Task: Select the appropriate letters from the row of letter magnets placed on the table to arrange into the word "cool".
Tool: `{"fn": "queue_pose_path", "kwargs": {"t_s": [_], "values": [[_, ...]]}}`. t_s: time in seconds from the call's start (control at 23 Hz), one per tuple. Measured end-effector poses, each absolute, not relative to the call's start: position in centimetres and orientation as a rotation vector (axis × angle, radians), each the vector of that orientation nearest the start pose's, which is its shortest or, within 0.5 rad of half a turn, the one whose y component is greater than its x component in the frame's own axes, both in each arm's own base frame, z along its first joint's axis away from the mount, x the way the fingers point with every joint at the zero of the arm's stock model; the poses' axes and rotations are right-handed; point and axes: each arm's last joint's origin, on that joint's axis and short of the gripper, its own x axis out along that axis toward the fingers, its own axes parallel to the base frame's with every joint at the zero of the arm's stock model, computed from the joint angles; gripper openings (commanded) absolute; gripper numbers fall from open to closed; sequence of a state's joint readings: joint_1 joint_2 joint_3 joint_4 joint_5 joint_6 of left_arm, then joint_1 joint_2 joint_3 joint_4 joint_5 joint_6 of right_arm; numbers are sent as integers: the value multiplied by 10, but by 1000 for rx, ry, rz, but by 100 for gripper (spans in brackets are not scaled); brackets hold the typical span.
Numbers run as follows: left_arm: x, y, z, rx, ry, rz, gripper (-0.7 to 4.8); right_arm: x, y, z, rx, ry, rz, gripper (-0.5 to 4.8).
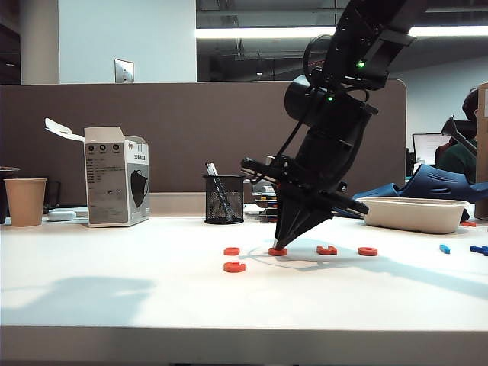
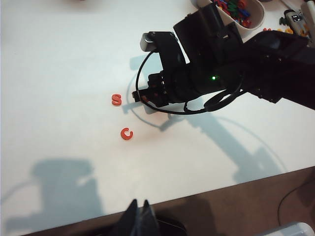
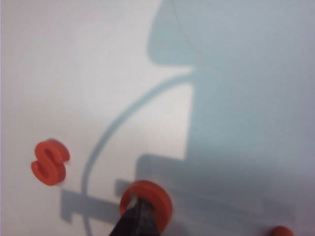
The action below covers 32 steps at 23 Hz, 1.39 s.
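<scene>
On the white table lies a row of letter magnets. My right gripper points steeply down, shut, with its tips set in the hole of an orange-red ring that lies flat. An S lies just left of the ring, and an open C sits nearer the front. To the right lie a C-like piece, a second ring and blue pieces. My left gripper is shut and empty over the table's front edge, out of the exterior view.
A white tray holding several letters stands at the back right. A mesh pen holder, a white carton and a paper cup line the brown partition behind.
</scene>
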State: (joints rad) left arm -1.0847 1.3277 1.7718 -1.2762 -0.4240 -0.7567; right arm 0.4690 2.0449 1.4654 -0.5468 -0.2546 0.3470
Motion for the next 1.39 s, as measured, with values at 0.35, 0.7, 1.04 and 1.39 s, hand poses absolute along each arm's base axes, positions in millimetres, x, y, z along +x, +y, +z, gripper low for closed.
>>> {"fn": "queue_pose_path", "kwargs": {"t_s": [0.35, 0.7, 1.04, 1.39], "values": [[111, -185, 450, -86, 783, -363, -3, 358, 200, 170, 126, 1338, 446, -2], [111, -185, 450, -85, 783, -362, -3, 339, 216, 172, 36, 1403, 442, -2], [111, -185, 450, -86, 783, -363, -3, 328, 227, 173, -21, 1432, 434, -2], [111, -185, 450, -86, 783, -364, -3, 316, 220, 180, -70, 1464, 385, -2]]}}
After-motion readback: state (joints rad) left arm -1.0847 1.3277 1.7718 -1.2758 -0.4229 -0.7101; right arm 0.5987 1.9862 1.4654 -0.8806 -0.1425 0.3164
